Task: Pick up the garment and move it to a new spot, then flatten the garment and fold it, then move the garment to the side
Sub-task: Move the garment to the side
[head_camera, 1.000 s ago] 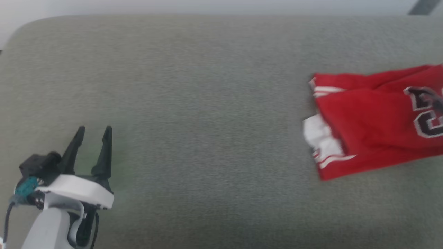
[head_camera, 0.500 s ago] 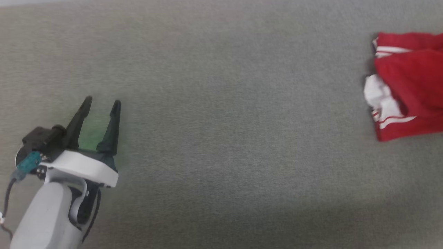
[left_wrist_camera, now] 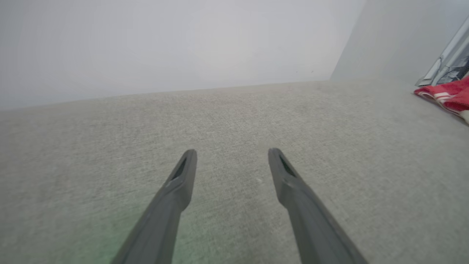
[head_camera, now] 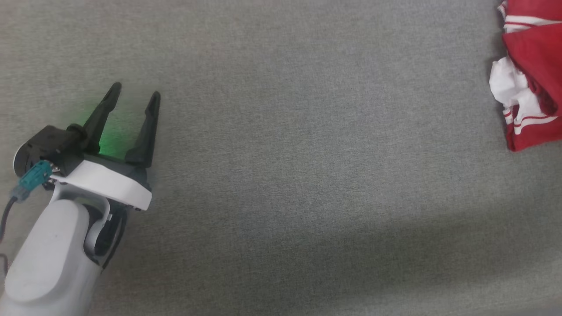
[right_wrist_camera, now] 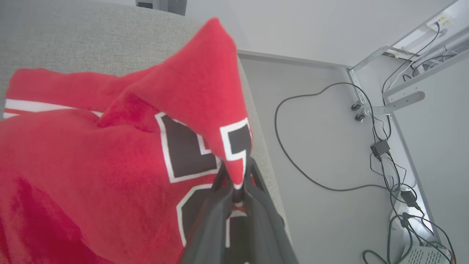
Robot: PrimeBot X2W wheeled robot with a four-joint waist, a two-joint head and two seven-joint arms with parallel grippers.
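The garment point(head_camera: 533, 52), red with white sleeve fabric and red-and-white striped trim, lies bunched at the head view's top right edge, partly cut off. In the right wrist view my right gripper point(right_wrist_camera: 236, 183) is shut on a raised fold of the garment point(right_wrist_camera: 91, 146), right by its dark, white-outlined lettering. My left gripper point(head_camera: 135, 90) stands open at the left, far from the garment, with nothing between its fingers. The left wrist view has the left gripper point(left_wrist_camera: 231, 152) just above the surface and the garment point(left_wrist_camera: 449, 93) at the far right.
Everything rests on a broad grey fabric surface point(head_camera: 307, 153). Its right edge point(right_wrist_camera: 261, 143) drops to a pale floor with black cables point(right_wrist_camera: 329, 146) and a metal frame point(right_wrist_camera: 388, 102). A white wall point(left_wrist_camera: 183, 44) stands behind the surface.
The head camera has tilted down, so the surface's far edge has left the view. The garment now lies farther right of the left gripper. Both grippers keep their states.
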